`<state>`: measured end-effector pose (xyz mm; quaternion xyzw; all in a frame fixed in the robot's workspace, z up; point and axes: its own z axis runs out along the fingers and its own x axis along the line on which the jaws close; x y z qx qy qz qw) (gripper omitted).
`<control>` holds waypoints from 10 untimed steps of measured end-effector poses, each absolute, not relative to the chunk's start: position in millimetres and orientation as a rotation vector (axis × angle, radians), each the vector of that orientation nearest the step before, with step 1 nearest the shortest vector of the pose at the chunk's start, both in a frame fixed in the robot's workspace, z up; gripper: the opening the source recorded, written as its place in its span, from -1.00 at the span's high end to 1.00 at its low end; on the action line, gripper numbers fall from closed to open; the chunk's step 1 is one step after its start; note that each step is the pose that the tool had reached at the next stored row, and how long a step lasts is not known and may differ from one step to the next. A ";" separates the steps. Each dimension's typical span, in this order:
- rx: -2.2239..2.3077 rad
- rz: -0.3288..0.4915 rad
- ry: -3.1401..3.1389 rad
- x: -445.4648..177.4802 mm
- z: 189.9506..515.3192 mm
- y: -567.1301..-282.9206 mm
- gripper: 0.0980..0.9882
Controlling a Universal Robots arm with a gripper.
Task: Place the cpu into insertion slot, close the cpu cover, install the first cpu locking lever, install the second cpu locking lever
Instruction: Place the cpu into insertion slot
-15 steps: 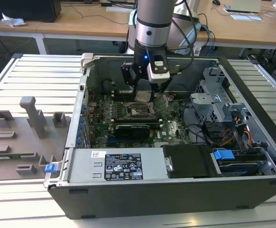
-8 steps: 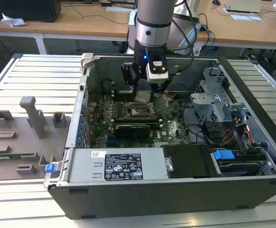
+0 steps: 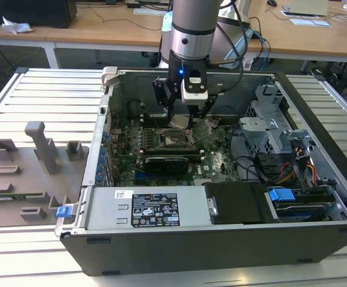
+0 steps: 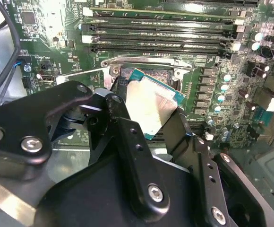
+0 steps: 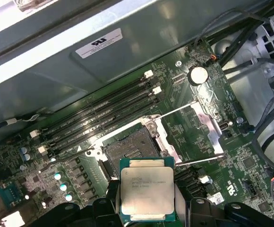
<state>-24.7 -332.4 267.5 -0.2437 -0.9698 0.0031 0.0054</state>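
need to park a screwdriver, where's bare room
Free: ribbed metal table between the grey fixture tray and the wooden desk, and at the exterior view's right of the black computer case. Crowded: inside the case, where the black gripper holds the silver square cpu.

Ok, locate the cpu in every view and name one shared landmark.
Exterior view: the cpu, just under the gripper, above the insertion slot.
Second wrist view: the cpu, tilted, between the black fingers.
First wrist view: the cpu, metal top showing, near the insertion slot.
Shared landmark: the insertion slot.
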 end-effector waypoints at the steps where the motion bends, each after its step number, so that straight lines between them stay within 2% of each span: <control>1: -0.772 0.010 -3.034 -24.7 267.4 -332.4 0.00; 10: -0.895 0.011 -3.000 -24.7 267.0 -332.4 0.00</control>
